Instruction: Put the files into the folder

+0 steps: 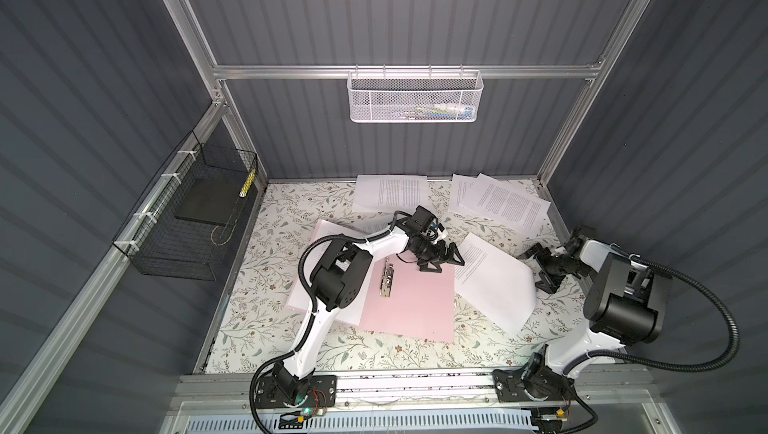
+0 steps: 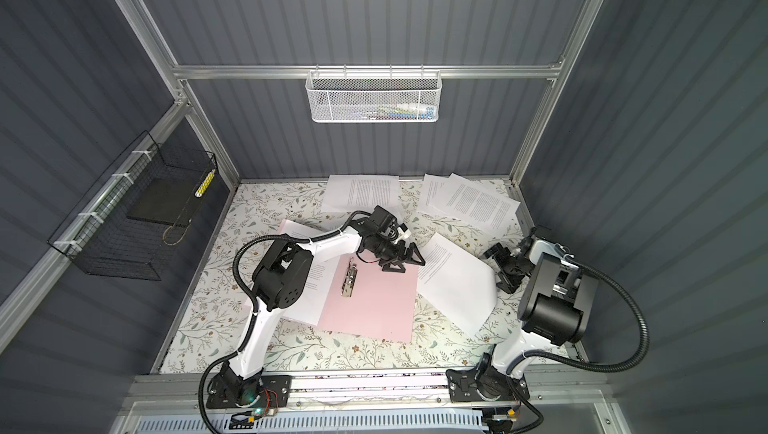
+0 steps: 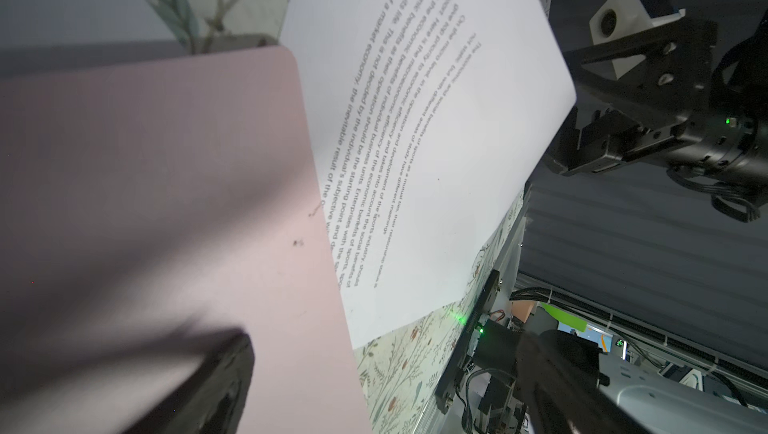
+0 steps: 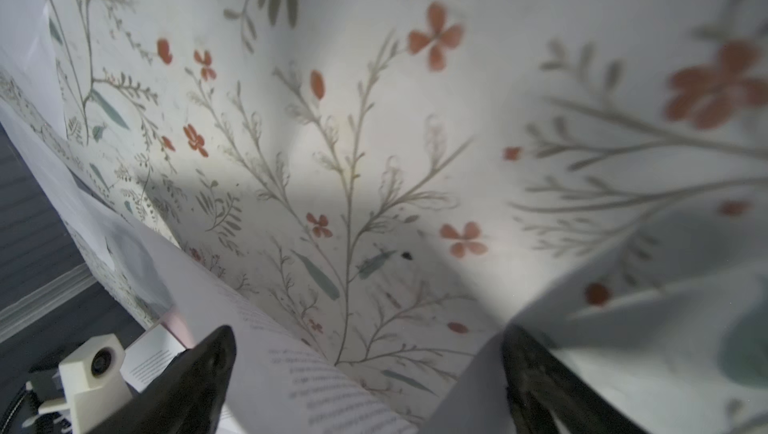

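Pink folder [image 1: 409, 303] open flat on the table [image 1: 257, 286], printed sheets [image 1: 390, 193] beside and behind it, left pincer [image 1: 442, 265] above the folder and right pincer [image 1: 536, 271] by the nearest sheet [image 1: 494, 282], both spread wide and empty; paper likely light, floppy, slippery, best pinched at its curled edge.

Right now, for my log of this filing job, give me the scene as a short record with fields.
folder: open, flat, mid-table
clip: on its spine
left sheet: on the folder's left flap
right sheet: beside the folder, right edge curled up
back sheets: loose by the back wall
left gripper: open, above the folder's far corner
right gripper: open, at the right sheet's edge
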You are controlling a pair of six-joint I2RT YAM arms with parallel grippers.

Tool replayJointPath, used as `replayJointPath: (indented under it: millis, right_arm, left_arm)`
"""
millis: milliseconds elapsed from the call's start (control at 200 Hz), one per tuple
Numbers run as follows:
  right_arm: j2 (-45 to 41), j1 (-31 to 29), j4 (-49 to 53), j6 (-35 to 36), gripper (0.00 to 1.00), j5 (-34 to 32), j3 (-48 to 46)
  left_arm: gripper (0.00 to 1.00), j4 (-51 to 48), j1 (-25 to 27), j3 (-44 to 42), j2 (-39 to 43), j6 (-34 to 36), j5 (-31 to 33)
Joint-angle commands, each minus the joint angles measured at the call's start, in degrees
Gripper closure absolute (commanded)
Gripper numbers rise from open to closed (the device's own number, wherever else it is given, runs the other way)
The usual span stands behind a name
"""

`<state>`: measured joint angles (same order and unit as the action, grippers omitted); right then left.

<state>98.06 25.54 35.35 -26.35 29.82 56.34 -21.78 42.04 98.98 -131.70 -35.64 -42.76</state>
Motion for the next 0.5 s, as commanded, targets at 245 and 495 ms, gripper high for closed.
replayJointPath:
  millis: [245, 495]
  right_arm:
    - [-14.86, -5.85, -3.31, -2.53, 0.01, 9.69, -12.89]
    - [-29.14, -5.63, -7.99, -7.66, 0.01, 11.17, -22.73]
  left_arm:
    - [0.0, -3.49, -0.76, -2.35, -2.86, -0.39, 2.58]
    - [0.0, -2.73, -0.75, -2.47, -3.45, -1.11, 1.91]
